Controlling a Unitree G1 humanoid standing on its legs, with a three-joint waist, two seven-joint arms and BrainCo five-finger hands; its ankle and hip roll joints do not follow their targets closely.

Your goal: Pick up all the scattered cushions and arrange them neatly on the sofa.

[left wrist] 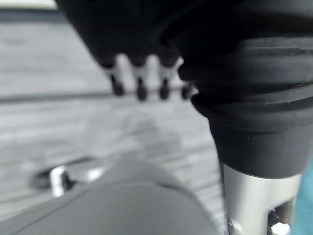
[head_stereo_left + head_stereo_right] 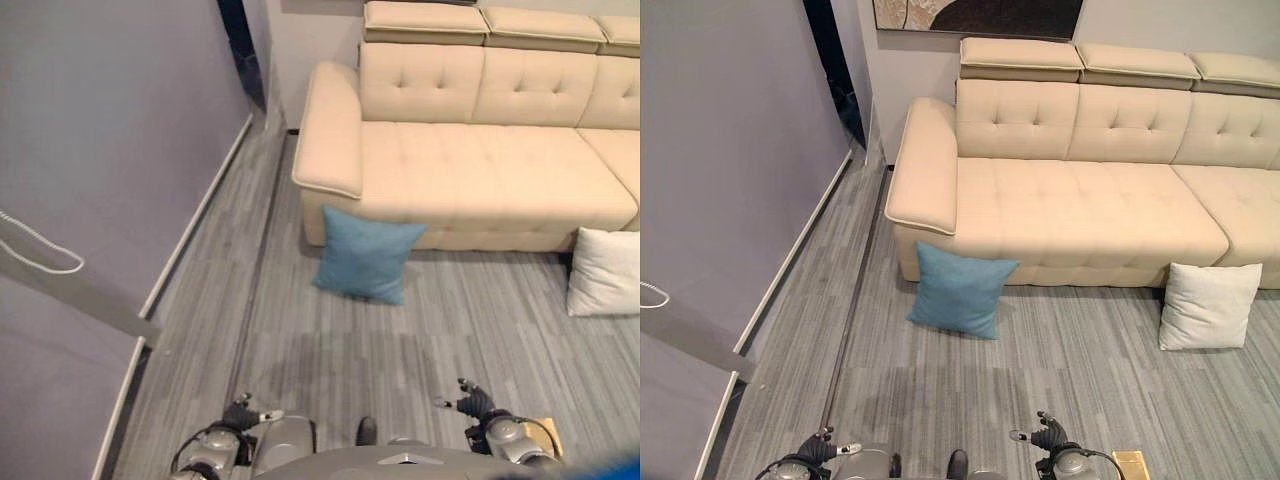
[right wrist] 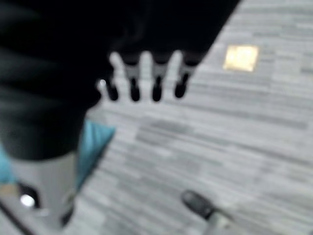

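Both hands low, close in front of the body, well short of any cushion. Left hand (image 2: 243, 414) and right hand (image 2: 476, 404): in each wrist view the fingers (image 1: 140, 84) hang straight and slightly apart, nothing in them; same for the right fingers (image 3: 145, 78).

Blue cushion (image 2: 366, 256) stands on the floor, tilted back against the front of the sofa (image 2: 470, 170), just below the sofa's left armrest corner. White cushion (image 2: 1207, 305) also on the floor, propped at the sofa's front further toward the right end. Sofa seat bare.

Key relation: blue cushion lies straight ahead of the hands and roughly between them, a shade nearer the right hand; well apart from both. Its broad face is turned toward the robot, its wide axis running parallel to the sofa front. White cushion is off to the right, on the right hand's side.

Judgement: no grasp yet begun; closing the gap to the blue cushion comes first.
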